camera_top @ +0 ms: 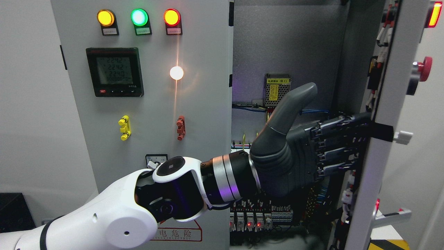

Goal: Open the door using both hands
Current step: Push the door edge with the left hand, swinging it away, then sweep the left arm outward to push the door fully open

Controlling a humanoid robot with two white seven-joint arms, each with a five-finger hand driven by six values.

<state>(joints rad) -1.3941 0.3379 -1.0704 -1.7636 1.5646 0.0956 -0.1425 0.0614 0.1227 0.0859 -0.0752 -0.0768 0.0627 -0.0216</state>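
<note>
Nearest to us, our left arm [104, 215] comes in from the lower left, white shell first, then the dark wrist with its metal ring. It reaches across the cabinet toward the picture's right, and at its end our left hand [298, 152] is set against the right door [378, 146]. The thumb [295, 104] sticks up and free; the four fingers [338, 139] lie stacked one above another, stretched out flat, and their tips disappear behind the door's edge, just below the black latch block. We judge them hooked on that edge rather than clamped round anything, though the tips themselves are hidden. Our right hand does not show.

The door stands swung well out, so we see it almost edge-on: a tall pale strip running from top to bottom, leaning slightly. Its long axis is upright, and our fingers cross it at right angles. It lies to the right of the palm, so the next move, as we read it, is a push or pull carrying that edge further rightward and toward us, with the left hand the only one near enough to do it.

Beyond the hand lies the open cabinet interior [288, 52], with wiring and rows of terminals. Left of it the left door [194, 114] appears closed, carrying three lamps [138, 17] and a meter [115, 72].
</note>
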